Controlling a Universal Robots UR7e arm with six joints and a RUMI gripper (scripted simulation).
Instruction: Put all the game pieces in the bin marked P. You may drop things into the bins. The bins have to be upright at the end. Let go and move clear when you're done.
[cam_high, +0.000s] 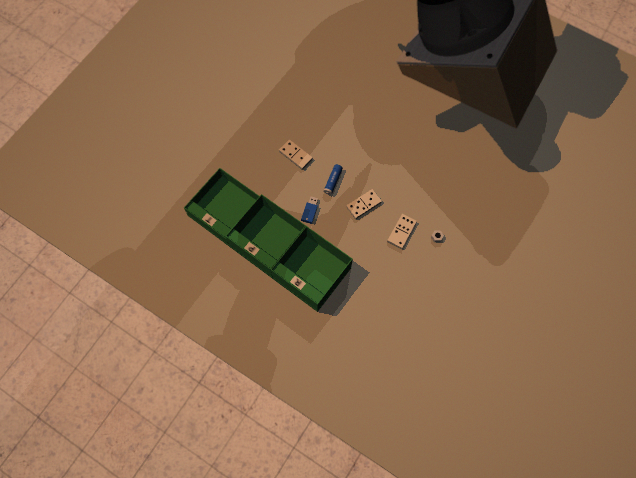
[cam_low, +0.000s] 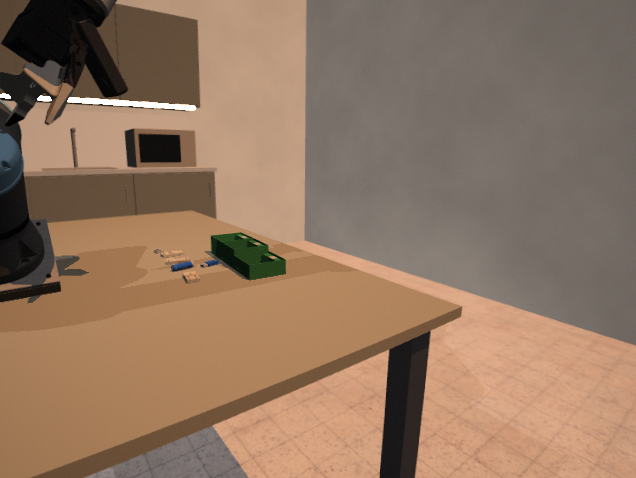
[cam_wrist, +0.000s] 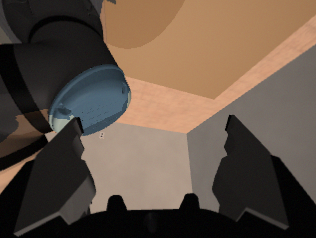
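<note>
Three tan dominoes lie flat on the table: one (cam_high: 295, 153) behind the bins, one (cam_high: 364, 203) in the middle, one (cam_high: 402, 230) to its right. A green row of three bins (cam_high: 267, 237) stands upright; the middle bin (cam_high: 270, 232) carries the P label (cam_high: 250, 248), and all three look empty. The bins also show in the exterior view (cam_low: 247, 254). My gripper (cam_low: 35, 110) hangs high above the arm's base, far from the pieces, open and empty. The wrist view shows both fingers wide apart with nothing between them.
A blue cylinder (cam_high: 333, 178) and a blue USB stick (cam_high: 309, 209) lie between the dominoes and the bins. A small metal nut (cam_high: 437, 236) lies at the right. The arm's base (cam_high: 475, 51) stands at the table's back. The table edge runs in front of the bins.
</note>
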